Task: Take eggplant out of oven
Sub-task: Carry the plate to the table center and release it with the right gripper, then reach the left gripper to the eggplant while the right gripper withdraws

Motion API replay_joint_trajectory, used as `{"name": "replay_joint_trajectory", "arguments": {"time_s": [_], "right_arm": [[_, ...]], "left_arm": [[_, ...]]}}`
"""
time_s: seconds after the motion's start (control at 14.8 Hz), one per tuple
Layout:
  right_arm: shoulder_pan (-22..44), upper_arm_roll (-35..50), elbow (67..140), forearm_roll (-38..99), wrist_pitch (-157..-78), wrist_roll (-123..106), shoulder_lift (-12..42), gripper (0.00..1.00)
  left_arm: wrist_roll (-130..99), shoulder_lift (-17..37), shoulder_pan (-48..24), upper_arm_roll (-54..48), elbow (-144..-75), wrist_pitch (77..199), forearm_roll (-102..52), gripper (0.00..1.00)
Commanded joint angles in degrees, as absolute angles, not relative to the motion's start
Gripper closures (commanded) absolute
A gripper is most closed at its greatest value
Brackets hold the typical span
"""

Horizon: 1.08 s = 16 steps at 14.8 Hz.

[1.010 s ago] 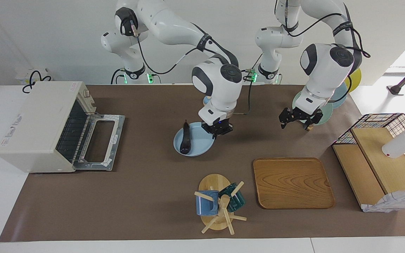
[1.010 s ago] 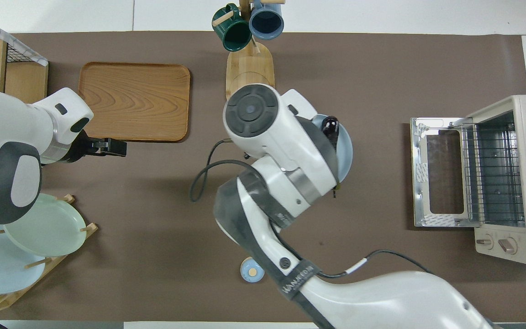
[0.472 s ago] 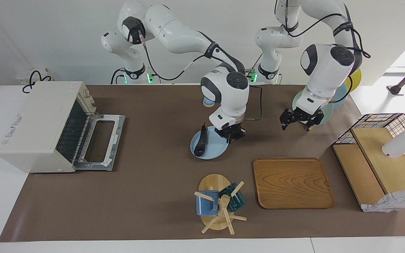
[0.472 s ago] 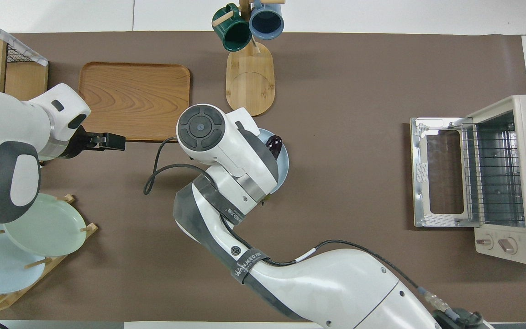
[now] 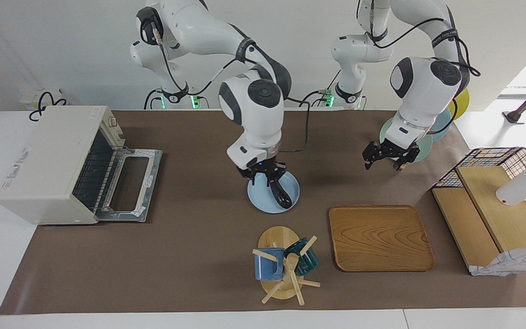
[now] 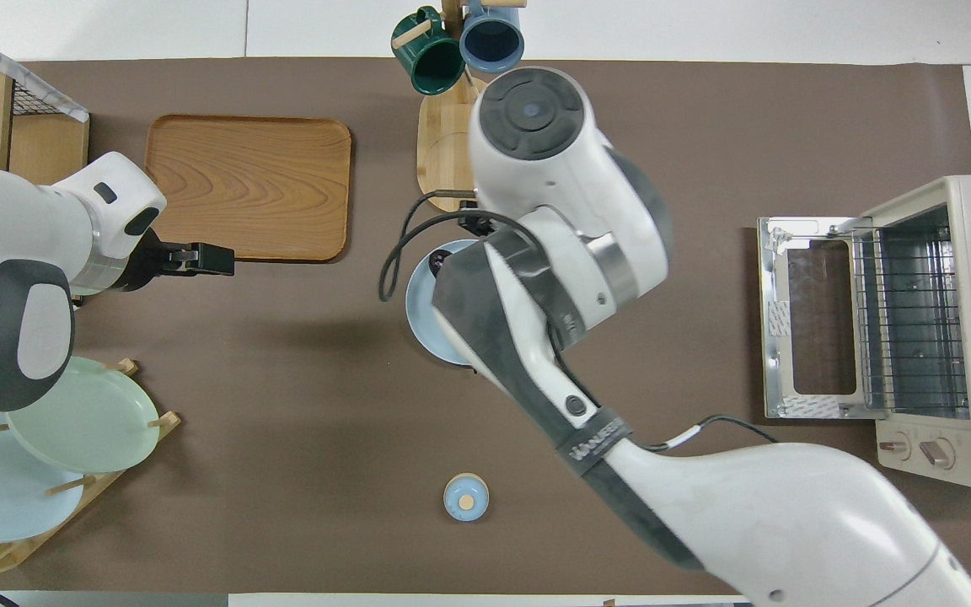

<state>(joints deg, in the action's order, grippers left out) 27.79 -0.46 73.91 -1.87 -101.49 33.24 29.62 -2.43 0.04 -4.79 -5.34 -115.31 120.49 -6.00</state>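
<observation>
In the facing view, the oven (image 5: 57,167) stands at the right arm's end of the table with its drop-down door (image 5: 128,185) lying open and flat on the brown mat. The eggplant (image 5: 281,193) lies on a light blue plate (image 5: 263,203) near the middle of the table, well apart from the oven. The right gripper (image 5: 263,176) hangs over the plate's edge farthest from the robots, near the eggplant's blunt end; its fingers are spread, and whether they touch the eggplant cannot be told. The left gripper (image 5: 388,157) hovers over the mat near the plate rack (image 5: 420,144), and its fingers stand apart with nothing between them. A wooden tray (image 5: 379,237) and a mug tree (image 5: 286,267) carrying a blue mug and a green mug lie farther from the robots than the plate.

In the overhead view, the right arm covers most of the plate (image 6: 422,308), so only the blunt end of the eggplant (image 6: 437,265) shows at the plate's rim. The oven (image 6: 941,329) shows its bare wire rack (image 6: 911,324). The left gripper (image 6: 207,259) sits over the tray's (image 6: 249,185) edge nearest the robots. A small blue round object (image 6: 466,497) rests on the mat nearer to the robots than the plate.
</observation>
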Motion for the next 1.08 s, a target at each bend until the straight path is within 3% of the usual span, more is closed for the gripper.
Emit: {"name": "replay_joint_trajectory", "arguments": {"time_s": [0.0, 0.07, 0.4, 0.74, 1.01], "right_arm": [[21.2, 0.35, 90.65, -4.56, -103.35, 24.28, 20.85, 0.95], [19.27, 0.35, 95.31, -5.7, -104.23, 23.04, 19.18, 1.0], [13.73, 0.44, 113.17, -16.5, -110.2, 22.85, 12.84, 1.0], [8.18, 0.44, 121.1, -18.19, -118.63, 22.33, 11.52, 1.0], [5.89, 0.44, 122.61, -18.19, -120.76, 21.1, 11.34, 1.0]], "left_arm": [[-5.08, 0.88, -7.54, -5.71, -114.44, 121.2, -7.56, 0.0], [-7.79, 1.14, -10.17, -5.71, -114.09, 121.29, -7.99, 0.0], [-27.05, 8.59, -25.81, -5.63, -108.74, 125.85, -7.91, 0.0], [-27.51, 16.86, -32.5, -5.54, -106.0, 132.43, -5.73, 0.0], [-26.9, 21.53, -35.6, -5.54, -106.61, 136.05, -1.86, 0.0]]}}
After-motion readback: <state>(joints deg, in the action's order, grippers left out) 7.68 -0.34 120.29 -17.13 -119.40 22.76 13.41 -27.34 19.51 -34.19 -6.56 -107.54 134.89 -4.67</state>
